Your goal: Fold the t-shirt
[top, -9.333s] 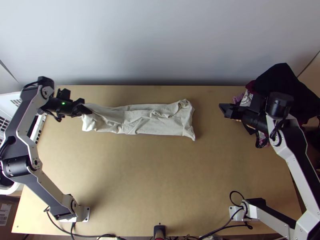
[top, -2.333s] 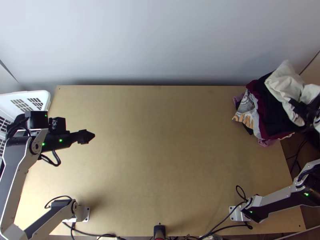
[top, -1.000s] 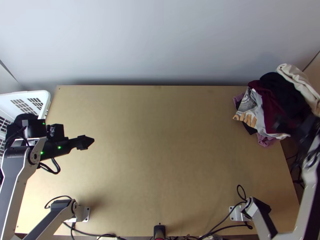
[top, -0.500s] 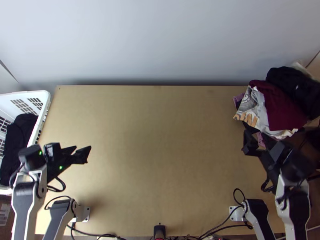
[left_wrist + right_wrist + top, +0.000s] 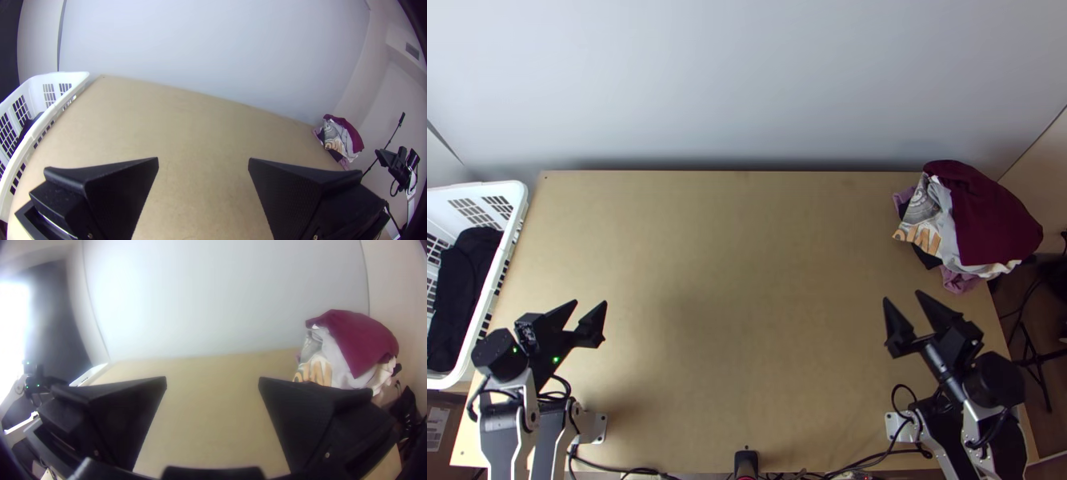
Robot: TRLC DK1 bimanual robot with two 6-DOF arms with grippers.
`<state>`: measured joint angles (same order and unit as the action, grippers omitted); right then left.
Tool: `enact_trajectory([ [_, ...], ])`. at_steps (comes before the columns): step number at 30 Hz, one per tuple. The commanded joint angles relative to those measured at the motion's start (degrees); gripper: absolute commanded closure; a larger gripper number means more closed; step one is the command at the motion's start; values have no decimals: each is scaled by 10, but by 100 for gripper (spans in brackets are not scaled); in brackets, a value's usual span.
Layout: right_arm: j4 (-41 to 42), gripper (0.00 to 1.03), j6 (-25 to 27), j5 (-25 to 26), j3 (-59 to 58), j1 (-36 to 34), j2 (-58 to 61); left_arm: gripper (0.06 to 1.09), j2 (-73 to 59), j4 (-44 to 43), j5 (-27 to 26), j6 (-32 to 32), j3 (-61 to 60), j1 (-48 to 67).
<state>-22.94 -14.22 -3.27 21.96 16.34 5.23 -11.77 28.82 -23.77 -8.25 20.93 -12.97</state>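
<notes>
maroon cloth: this one (image 5: 991, 212) tops the heap at the far right, spread loosely with a rounded, drooping edge, and it reaches out past the table's right side.
printed cloth: pale grey with orange lettering (image 5: 925, 218), it pokes out from under the maroon on the left, rumpled, its lower edge turned towards the near side.
rest of the heap: a bit of mauve cloth (image 5: 958, 282) sticks out at the bottom, with dark cloth (image 5: 928, 258) just beside it.
t-shirt: i can't tell which piece it is; there's cloth in that far right heap and more in the basket.
left claw: the left gripper (image 5: 589, 303) is over the near left of the table, its two black fingers well apart with nothing between them.
right claw: the right gripper (image 5: 902, 297) is over the near right, also parted wide and holding nothing, well short of the heap.
basket: white plastic with slotted sides (image 5: 517, 196), at the left edge, black cloth (image 5: 463, 288) bunched inside.
table: light wood (image 5: 747, 304), running back to a plain pale wall (image 5: 747, 80).
near edge: black cables (image 5: 859, 464) trail along here, and a small black device (image 5: 745, 461) sits midway.
</notes>
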Motion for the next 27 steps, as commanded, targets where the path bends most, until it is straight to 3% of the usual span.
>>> enact_trajectory([
  [1,-32,7,2,-2,-39,58,-55,10,82,-4,0,-32,-40,-4],
  [13,-34,7,9,-2,-53,86,-56,11,119,-4,-3,-43,-56,52],
  [20,-46,7,12,-1,-61,79,-56,10,119,-5,-5,-47,-64,73],
  [27,-3,7,-1,-2,-83,35,-56,10,119,-14,-8,-61,-70,84],
])
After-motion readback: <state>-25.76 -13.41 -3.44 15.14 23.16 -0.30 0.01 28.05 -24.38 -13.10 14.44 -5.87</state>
